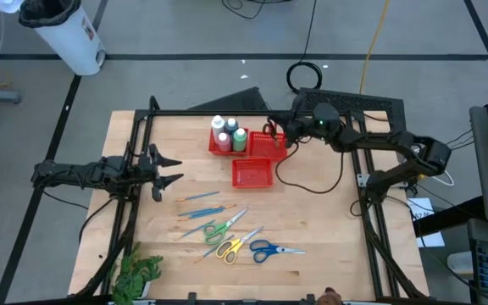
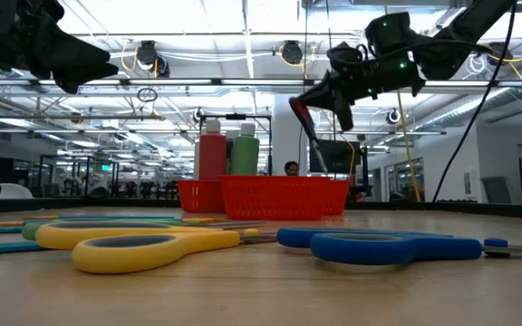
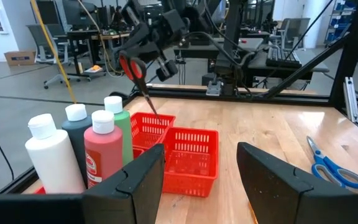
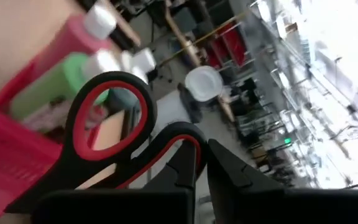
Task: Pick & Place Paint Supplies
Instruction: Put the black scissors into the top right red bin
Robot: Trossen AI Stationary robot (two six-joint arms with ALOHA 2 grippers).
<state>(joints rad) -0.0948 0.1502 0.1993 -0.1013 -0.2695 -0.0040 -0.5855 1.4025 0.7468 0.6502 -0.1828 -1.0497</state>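
My right gripper (image 1: 280,131) hovers over the far red baskets, shut on red-and-black-handled scissors (image 2: 304,116) that hang blades down toward a basket (image 3: 155,127). My left gripper (image 1: 170,169) waits open above the table's left side. White, grey, pink and green white-capped bottles (image 3: 79,146) stand upright in the neighbouring basket (image 1: 225,135). Green (image 1: 219,227), yellow (image 1: 230,247) and blue scissors (image 1: 271,249) lie flat near the table's near edge. Thin brushes (image 1: 200,203) lie beside them. My right gripper pinches the red scissors between its two fingers at one handle loop (image 4: 185,140), the other loop (image 4: 110,115) standing free ahead of the fingers. The scissors are lifted and hang tilted, blades (image 3: 150,104) pointing down into the basket; whether the tips touch it, I cannot tell.
A third red mesh basket (image 1: 252,173) sits nearer the table's middle. A green leafy plant (image 1: 138,273) stands at the near left corner. A black cable (image 1: 312,182) loops across the right part of the table. Dark frame bars (image 1: 142,127) border the tabletop.
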